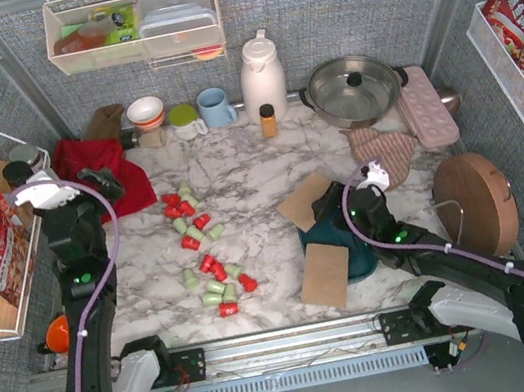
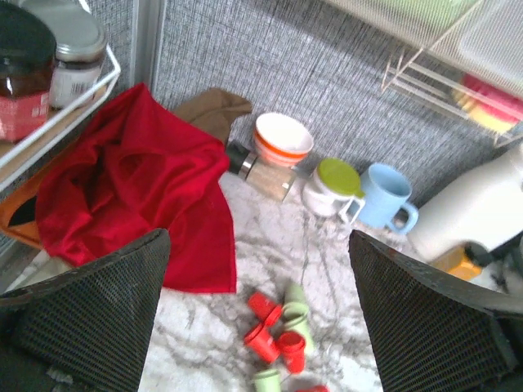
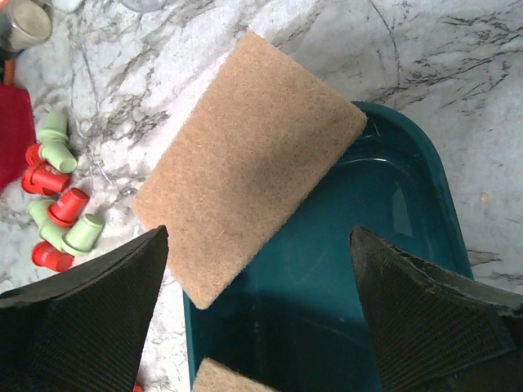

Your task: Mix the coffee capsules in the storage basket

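Right gripper (image 3: pixel 257 237): jaws spread wide and empty, poised directly above the storage basket (image 3: pixel 409 204); basket stands toward the near-right part of the marble desk (image 3: pixel 458 73), its dark teal floor showing; tan fibrous pad (image 3: pixel 245 163) lies across the basket's far-left rim, partly on the marble; second tan pad (image 1: pixel 325 274) lies at its near-left side. Left gripper (image 2: pixel 257 241): jaws open, holding nothing, raised near the left edge, just beside a crumpled red cloth (image 2: pixel 139 188). Coffee capsules (image 1: pixel 209 263), red and mint green, lie scattered on the marble in a loose band from mid-desk toward the near edge, left of the basket and outside it. Along the far edge: striped bowl (image 2: pixel 282 139); green-lidded cup (image 2: pixel 331 184); blue mug (image 2: pixel 384 196); white carafe (image 2: pixel 474 212).
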### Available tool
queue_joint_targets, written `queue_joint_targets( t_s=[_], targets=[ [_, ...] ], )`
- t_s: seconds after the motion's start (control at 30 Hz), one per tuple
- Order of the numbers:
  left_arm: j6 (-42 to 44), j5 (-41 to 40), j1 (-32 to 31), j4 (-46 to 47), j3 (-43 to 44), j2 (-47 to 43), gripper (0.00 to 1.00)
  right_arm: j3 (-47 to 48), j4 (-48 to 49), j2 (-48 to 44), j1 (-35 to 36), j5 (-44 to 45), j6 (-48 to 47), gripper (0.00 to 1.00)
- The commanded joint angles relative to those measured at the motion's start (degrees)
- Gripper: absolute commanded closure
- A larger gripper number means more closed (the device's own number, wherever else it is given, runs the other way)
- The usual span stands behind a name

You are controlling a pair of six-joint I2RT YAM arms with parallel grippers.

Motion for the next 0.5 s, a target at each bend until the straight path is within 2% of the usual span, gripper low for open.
queue_joint_targets(
  t_s=[0.0,0.1,0.47],
  targets=[
    [3.2,3.0,0.0,3.0,-5.0,-3.0,0.01,-2.0,9.6,1.0,0.0,1.1,5.6,0.04],
    [4.0,3.0,0.1,6.8,-8.8,-5.7,0.01,-2.3,10.8,2.6,0.0,1.3,7.1,0.04],
    [4.9,0.1,0.0,6.0,-9.4,-7.8,0.01,-2.1,14.6,9.6,0.4,2.2,12.2,0.04]
  ],
)
